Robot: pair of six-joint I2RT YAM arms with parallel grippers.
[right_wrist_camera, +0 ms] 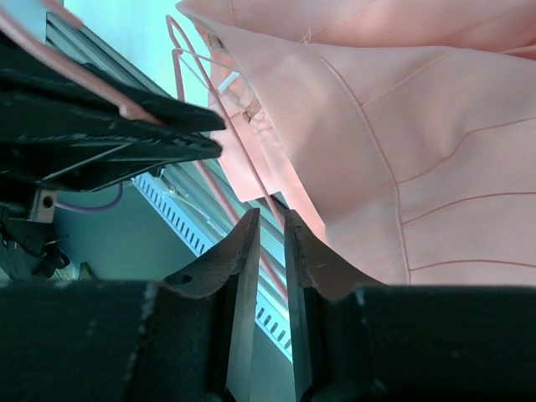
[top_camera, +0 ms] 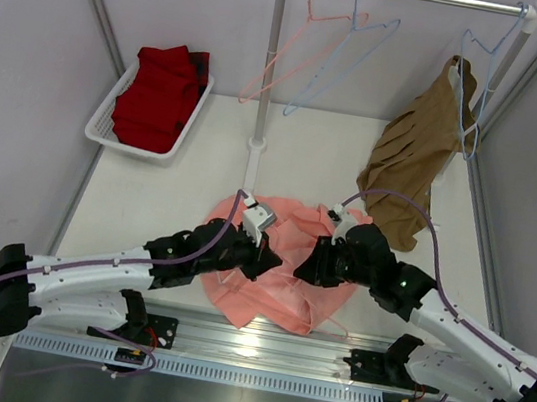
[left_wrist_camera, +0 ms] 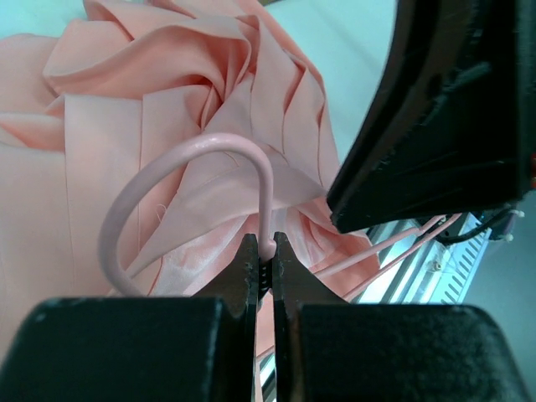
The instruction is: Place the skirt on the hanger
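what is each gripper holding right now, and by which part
The left gripper is shut on the hanger at its neck, just below the hook. At the right gripper, a hanger wire runs between the fingers; whether it is clamped cannot be told.

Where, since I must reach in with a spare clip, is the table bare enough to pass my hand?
Bare table lies between the basket and the left arm, and at the back between the rack pole and the brown garment. The middle is crowded: the skirt, the hanger, the left arm and the right arm meet there.
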